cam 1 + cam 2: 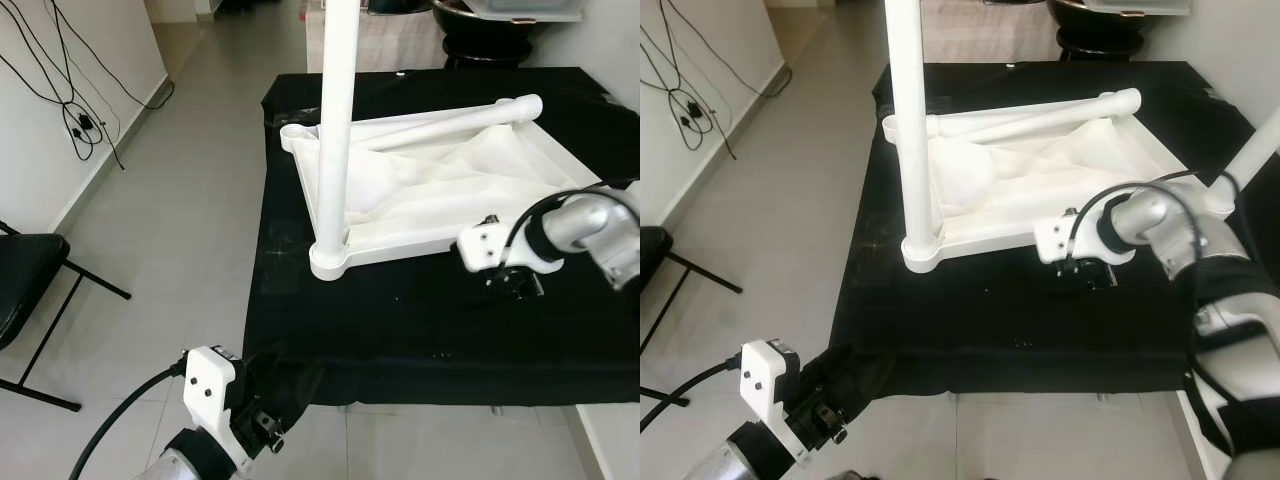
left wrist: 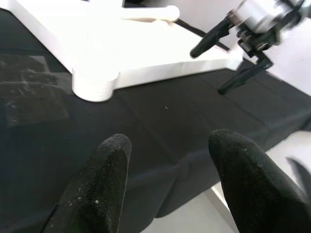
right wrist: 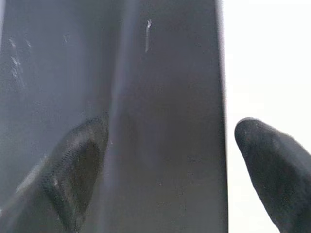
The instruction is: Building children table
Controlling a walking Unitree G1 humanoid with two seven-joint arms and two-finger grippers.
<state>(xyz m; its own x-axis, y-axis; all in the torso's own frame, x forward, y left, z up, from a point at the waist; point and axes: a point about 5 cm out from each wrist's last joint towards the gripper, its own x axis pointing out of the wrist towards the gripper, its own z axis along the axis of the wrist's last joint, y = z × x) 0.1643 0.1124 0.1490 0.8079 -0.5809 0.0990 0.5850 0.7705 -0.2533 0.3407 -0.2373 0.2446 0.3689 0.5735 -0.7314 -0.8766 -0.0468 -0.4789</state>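
The white children's table (image 1: 430, 190) lies upside down on a black cloth. One white leg (image 1: 335, 120) stands upright in its near left corner socket (image 1: 330, 260). A second leg (image 1: 450, 120) lies across the far side. Another white tube (image 1: 1252, 155) rises by the near right corner. My right gripper (image 1: 1085, 272) is open, low over the cloth against the frame's near edge; the left wrist view shows its spread fingers (image 2: 209, 41). My left gripper (image 1: 290, 385) is open with nothing in it at the table's near left edge, its fingers (image 2: 114, 150) pointing at the socket.
The black cloth (image 1: 420, 330) covers the whole work table and hangs over its front edge. A black folding chair (image 1: 25, 290) stands on the tiled floor at the left. Cables (image 1: 75, 110) hang down the left wall. Dark furniture (image 1: 480, 30) stands behind the table.
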